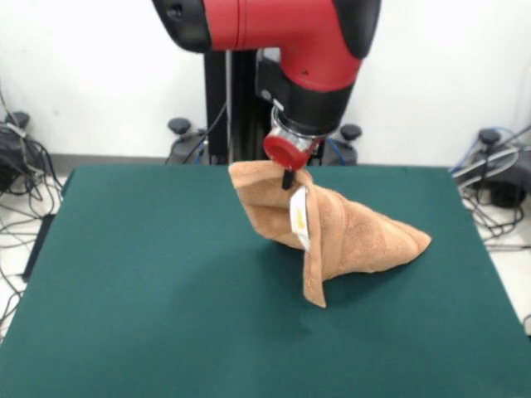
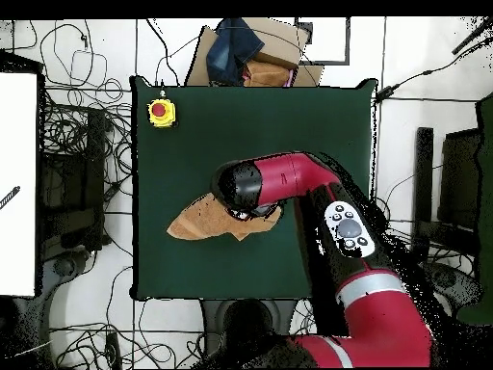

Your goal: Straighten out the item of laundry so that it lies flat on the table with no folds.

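The gripper (image 1: 287,177) pinches the top of the towel (image 1: 348,236) and holds that part lifted above the table (image 1: 149,282), near the middle of the top, somewhat toward the far edge as the front view shows it. The likely trouble: if the pinch is let go here, the raised cloth would probably slump back onto itself and leave a fresh fold; the pinch also looks small, so a quick pull might slip it free. The towel is peach-orange terry, tented up to a peak at the gripper, one pointed corner resting out on the felt and another flap hanging down toward the near edge, a white tag (image 1: 298,217) dangling below the grip. It is clearly not flat yet
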### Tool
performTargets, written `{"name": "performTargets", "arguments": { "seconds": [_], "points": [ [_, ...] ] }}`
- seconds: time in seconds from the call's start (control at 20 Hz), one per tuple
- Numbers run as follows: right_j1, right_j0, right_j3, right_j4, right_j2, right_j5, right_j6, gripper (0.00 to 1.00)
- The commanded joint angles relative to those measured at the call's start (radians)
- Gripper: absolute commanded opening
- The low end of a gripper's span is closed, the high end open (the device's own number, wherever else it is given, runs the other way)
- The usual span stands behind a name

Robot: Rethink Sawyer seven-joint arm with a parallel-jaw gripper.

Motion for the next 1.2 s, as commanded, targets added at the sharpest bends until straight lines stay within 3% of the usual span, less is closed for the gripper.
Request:
{"name": "performTargets", "arguments": {
  "seconds": [0.05,0.25,0.45,0.8,1.2],
  "points": [
    [-0.021,0.018,0.079,-0.114,-0.038,-0.077,0.031,0.0],
    [0.048,0.036,0.014,-0.143,-0.048,-0.114,0.078,0.0],
    [0.059,-0.008,0.038,-0.077,0.003,-0.151,0.073,0.0],
    [-0.109,-0.037,0.173,0.029,0.046,-0.104,0.068,0.0],
    [-0.185,-0.007,0.192,0.068,0.024,-0.036,0.065,0.0]
  ]
}}
